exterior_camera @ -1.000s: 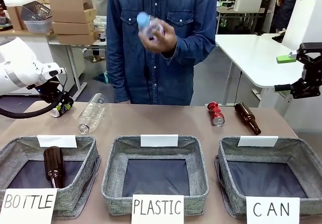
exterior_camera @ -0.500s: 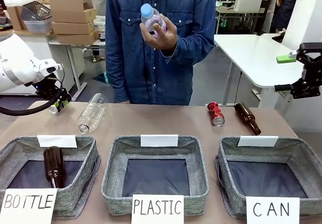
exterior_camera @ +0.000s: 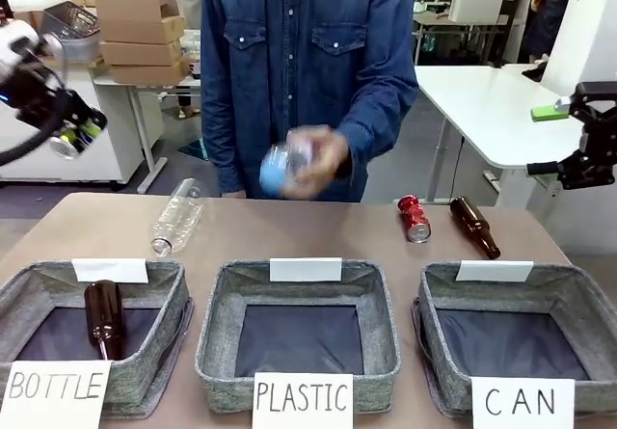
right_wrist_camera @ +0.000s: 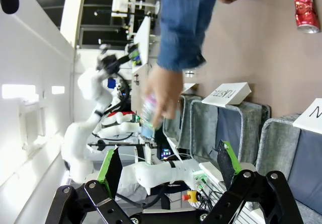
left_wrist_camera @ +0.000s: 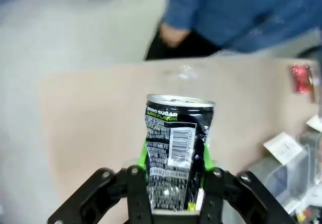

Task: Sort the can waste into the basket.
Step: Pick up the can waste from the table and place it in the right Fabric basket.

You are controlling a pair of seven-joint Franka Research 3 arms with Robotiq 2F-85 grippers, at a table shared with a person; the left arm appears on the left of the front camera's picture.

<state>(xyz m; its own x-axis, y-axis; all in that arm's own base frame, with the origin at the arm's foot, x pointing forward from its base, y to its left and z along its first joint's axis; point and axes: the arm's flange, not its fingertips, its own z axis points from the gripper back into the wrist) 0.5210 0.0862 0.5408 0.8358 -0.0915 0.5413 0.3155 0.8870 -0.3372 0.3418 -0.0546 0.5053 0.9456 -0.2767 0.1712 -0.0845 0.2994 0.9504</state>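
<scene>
The black can (left_wrist_camera: 177, 148) was found clamped between the pads of the left gripper (left_wrist_camera: 174, 161) and raised well above the table's left end, judged to be clearance for carriage to the CAN basket (exterior_camera: 569, 280) at the right. The red can (exterior_camera: 415, 218) was lying on the table behind that basket. The right gripper (exterior_camera: 590, 135) was noted spread wide, empty and parked aloft.
</scene>
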